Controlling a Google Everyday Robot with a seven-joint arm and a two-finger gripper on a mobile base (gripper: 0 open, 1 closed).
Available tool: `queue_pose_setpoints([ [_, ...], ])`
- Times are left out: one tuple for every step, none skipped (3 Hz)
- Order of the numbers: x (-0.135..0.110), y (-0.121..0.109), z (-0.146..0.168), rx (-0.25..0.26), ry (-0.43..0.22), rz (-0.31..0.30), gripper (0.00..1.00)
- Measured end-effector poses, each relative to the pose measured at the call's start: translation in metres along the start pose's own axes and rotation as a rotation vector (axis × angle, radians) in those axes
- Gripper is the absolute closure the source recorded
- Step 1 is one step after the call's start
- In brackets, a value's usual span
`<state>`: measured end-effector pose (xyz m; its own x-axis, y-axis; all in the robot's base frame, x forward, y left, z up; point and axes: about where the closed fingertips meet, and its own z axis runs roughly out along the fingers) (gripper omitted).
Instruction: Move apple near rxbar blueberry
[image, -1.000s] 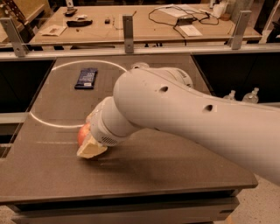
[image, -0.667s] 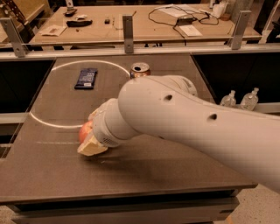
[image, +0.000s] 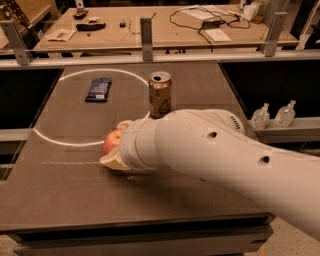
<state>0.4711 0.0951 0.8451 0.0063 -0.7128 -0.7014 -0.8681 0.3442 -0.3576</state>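
The red-orange apple (image: 111, 140) sits on the dark table (image: 60, 195), at the near edge of a white circle marked on it. My gripper (image: 114, 143) is at the end of the big white arm, which comes in from the lower right. One pale finger is behind the apple and one in front, closed on it. The rxbar blueberry (image: 98, 89), a flat navy-blue bar, lies farther back and to the left inside the circle, well apart from the apple.
A gold drink can (image: 160, 94) stands upright just behind my wrist, on the circle's right side. Two small clear bottles (image: 272, 115) sit on a ledge off the table's right edge. A cluttered wooden bench (image: 150, 25) runs behind a metal rail.
The apple and my gripper have shifted together to the right and slightly toward the back. The arm has swung lower, uncovering the can.
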Motion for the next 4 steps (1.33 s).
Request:
queue_pose_setpoints([
  [-0.013, -0.016, -0.002, 0.066, -0.048, -0.001, 1.0],
  [-0.013, -0.016, -0.002, 0.066, -0.048, -0.001, 1.0],
  [-0.027, -0.021, 0.006, 0.086, -0.105, 0.015, 1.0],
  [-0.044, -0.032, 0.017, 0.116, -0.183, 0.034, 1.0],
])
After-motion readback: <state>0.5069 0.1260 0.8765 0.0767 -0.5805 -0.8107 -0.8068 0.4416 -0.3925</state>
